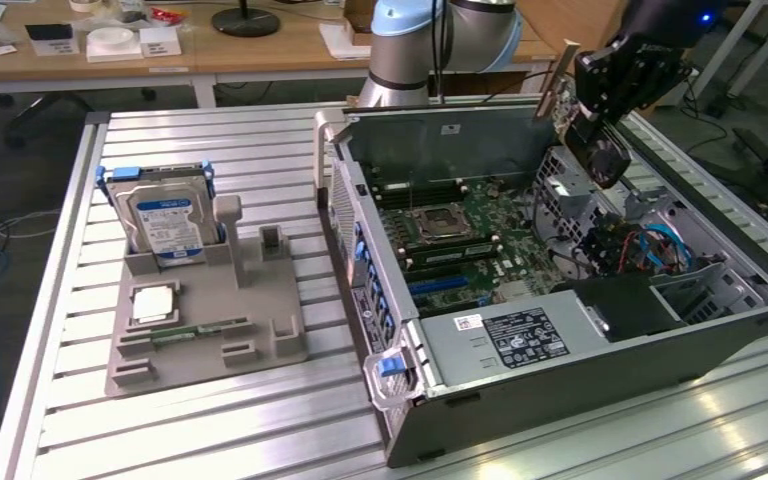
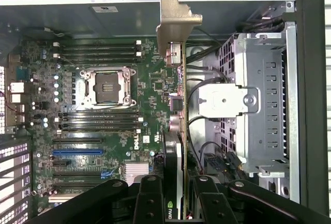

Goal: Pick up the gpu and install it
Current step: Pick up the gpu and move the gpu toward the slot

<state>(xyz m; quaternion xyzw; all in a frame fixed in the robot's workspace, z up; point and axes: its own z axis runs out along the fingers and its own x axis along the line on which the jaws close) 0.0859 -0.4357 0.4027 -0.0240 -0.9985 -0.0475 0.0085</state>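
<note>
We see one arm (image 1: 418, 40) bent over the open computer case (image 1: 598, 370), on the exterior view's right, with its wrist turned down toward the inside. The jaws are clamped on the gpu (image 1: 595, 150). The card hangs on its edge above the motherboard (image 1: 478, 225), just beside the metal drive cage (image 2: 258, 105), and its metal bracket (image 2: 173, 19) points away from the jaws. We cannot tell for sure if the card touches the board.

We count one gpu, one case and one motherboard with one processor socket (image 2: 106, 87). On the tabletop (image 1: 224, 430), close beside the case, stands one grey holder (image 1: 211, 345). It carries one hard drive (image 1: 164, 215) standing upright, one narrow green memory stick (image 1: 197, 330) and one small silver square part (image 1: 153, 303).
</note>
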